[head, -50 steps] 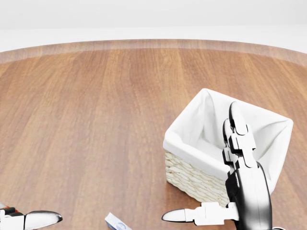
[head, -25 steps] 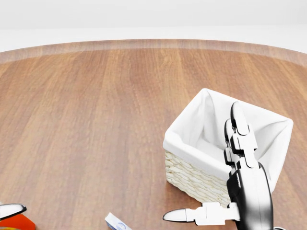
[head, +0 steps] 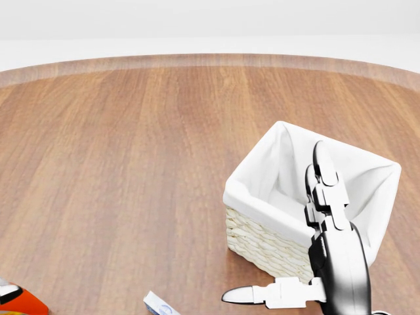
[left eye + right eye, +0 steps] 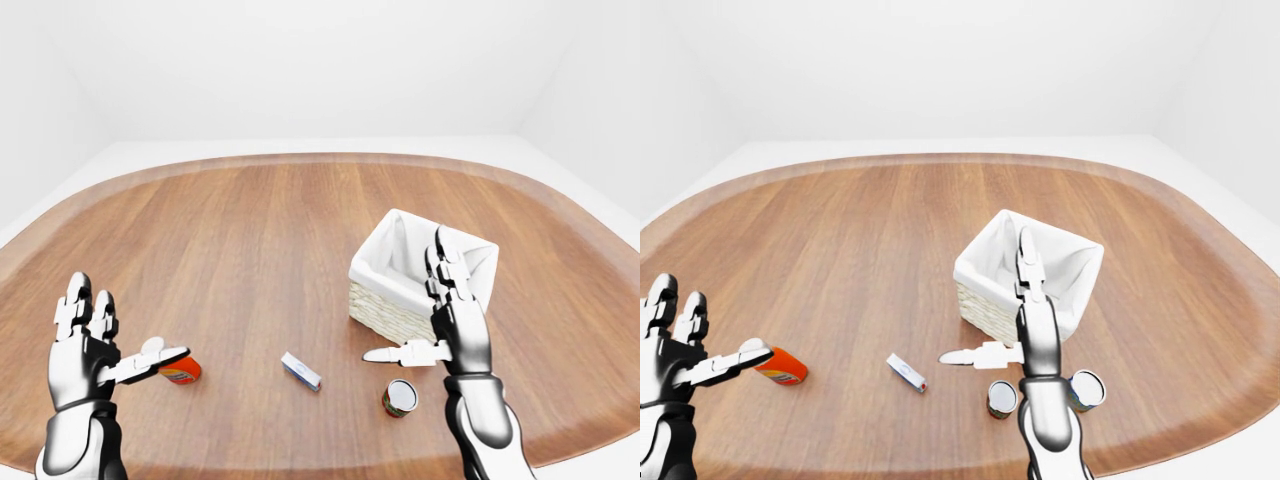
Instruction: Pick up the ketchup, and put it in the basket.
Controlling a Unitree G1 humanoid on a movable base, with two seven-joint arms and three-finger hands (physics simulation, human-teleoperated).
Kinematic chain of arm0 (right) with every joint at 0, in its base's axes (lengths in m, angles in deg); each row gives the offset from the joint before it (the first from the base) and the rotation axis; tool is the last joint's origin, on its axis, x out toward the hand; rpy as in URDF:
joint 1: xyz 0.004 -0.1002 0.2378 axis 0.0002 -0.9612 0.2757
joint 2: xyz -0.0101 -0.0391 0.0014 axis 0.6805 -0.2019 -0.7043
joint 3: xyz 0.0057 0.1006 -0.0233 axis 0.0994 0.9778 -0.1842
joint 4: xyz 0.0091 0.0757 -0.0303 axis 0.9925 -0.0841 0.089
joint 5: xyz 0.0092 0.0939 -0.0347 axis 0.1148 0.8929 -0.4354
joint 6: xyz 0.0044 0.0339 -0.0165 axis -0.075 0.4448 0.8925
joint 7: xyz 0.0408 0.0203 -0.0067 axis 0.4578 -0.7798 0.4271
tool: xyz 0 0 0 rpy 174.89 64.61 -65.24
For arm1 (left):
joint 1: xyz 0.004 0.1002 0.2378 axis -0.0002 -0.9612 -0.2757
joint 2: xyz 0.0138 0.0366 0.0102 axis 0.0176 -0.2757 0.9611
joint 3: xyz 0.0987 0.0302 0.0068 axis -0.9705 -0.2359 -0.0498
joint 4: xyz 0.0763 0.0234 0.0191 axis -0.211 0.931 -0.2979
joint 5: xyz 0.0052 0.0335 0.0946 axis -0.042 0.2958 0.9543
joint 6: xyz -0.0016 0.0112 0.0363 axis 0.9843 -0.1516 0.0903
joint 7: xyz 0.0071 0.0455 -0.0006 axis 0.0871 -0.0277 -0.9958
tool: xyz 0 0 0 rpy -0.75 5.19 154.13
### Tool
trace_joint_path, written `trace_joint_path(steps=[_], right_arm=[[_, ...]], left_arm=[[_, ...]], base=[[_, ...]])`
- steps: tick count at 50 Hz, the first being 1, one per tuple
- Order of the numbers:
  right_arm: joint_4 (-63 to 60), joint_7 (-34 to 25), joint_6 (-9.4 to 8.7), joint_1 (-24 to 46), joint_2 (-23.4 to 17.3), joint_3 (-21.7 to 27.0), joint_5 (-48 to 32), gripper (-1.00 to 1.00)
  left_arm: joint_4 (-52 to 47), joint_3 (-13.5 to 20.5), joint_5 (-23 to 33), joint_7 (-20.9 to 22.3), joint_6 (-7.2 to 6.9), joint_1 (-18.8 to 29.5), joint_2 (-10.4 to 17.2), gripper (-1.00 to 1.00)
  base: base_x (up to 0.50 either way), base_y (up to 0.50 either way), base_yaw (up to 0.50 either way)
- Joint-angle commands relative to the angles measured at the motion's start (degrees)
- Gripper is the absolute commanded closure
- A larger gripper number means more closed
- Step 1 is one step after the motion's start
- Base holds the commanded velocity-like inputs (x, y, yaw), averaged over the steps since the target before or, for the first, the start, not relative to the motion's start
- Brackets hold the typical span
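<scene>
- Left hand (image 4: 85,345): fingers spread wide and upright, thumb stuck out toward the view's right. Holding nothing.
- Thumb tip sits just over the white cap end of the ketchup (image 4: 780,366). Cannot tell whether it touches; no finger wraps the bottle.
- Right hand (image 4: 450,315): fingers straight and open, thumb out to the left, empty. In the left-eye view it stands before the near wall of the basket (image 4: 385,310).
- Ketchup lies on its side on the wooden table (image 4: 250,230), low at the left of both eye views, cap toward the left hand. Well apart from the basket, with a small white box (image 4: 300,370) between them.
- Two cans (image 4: 1002,398) stand near the right forearm, below the basket.
- Basket: woven, white cloth liner, open top; nothing visible inside.
- Handling judgement: likely a light plastic squeeze bottle with a smooth, slightly slippery skin and some give in the wall. Lying down, it may roll if nudged.
- Best hold, judged: across the red mid-body, thumb on one side and fingers opposite, moderate squeeze. Avoid the narrow cap end, where three fingers would slip off.
</scene>
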Motion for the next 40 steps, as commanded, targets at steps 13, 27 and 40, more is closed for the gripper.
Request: trace_joint_path(steps=[13, 27, 40], right_arm=[[0.77, 0.15, 0.00, 0.17, 0.00, -0.04, -0.18, -1.00], [1.74, 0.19, 0.00, 0.64, 0.10, -0.12, -0.30, -1.00], [1.30, 0.38, 0.00, 0.27, 0.00, -0.64, -0.51, -1.00]], left_arm=[[17.17, 0.76, 0.54, -1.94, 4.93, 1.40, 4.72, -1.00], [28.53, -1.52, -0.67, -3.84, 4.93, 4.45, 8.15, -1.00], [42.98, -5.70, -2.44, -5.82, 4.93, 8.92, 11.94, -1.00]], base=[[0.00, 0.00, 0.00], [0.00, 0.00, 0.00], [0.00, 0.00, 0.00]])
